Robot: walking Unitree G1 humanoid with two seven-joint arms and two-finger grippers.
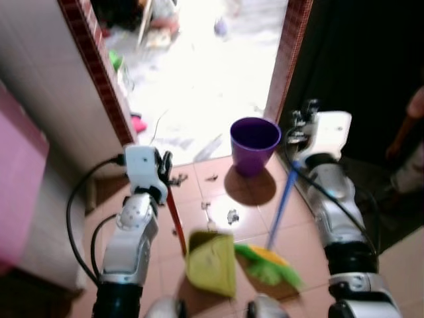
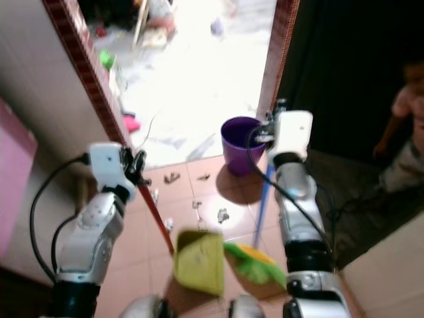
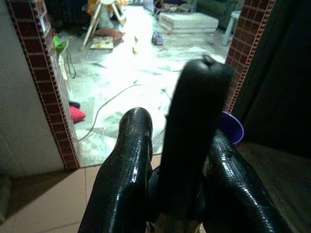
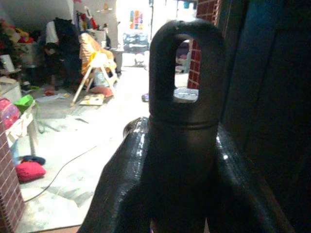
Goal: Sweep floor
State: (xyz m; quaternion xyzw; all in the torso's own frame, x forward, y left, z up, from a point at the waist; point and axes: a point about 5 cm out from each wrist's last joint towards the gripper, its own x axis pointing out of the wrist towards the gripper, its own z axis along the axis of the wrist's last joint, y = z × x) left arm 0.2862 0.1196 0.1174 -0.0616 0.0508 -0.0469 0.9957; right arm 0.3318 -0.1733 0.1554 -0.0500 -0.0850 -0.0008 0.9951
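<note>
The floor (image 1: 218, 182) near the robot is laid with salmon-coloured tiles, running up to a doorway framed by red brick-patterned jambs (image 1: 99, 66); beyond the threshold a pale, strongly lit floor stretches into a cluttered room. A pink cabinet (image 1: 16, 179) stands at the left edge against a pale wall. A purple bucket (image 1: 254, 144) sits on the tiles just inside the doorway, beside the right jamb, and small scraps of debris (image 1: 232, 216) lie scattered on the tiles between it and the robot. The left gripper (image 3: 170, 184) is clenched around the black top of a red-shafted handle (image 1: 175, 222) that slants down to a yellow-green dustpan (image 1: 212, 262) resting low on the tiles at the near edge. The right gripper (image 4: 170, 184) grasps the black, eyeleted end of the blue-handled broom (image 1: 283, 202), whose green and yellow bristles (image 1: 268, 265) touch the floor just beside the dustpan. The right eye view takes in a person (image 2: 404, 132) standing in the dark area at the right edge, where the left eye view catches little more than an arm. The wrist views reach further into the far room: a trailing cable (image 3: 112, 99), a red object (image 3: 76, 114) by the left jamb, a small wooden stool (image 4: 95, 77) and piled belongings.
</note>
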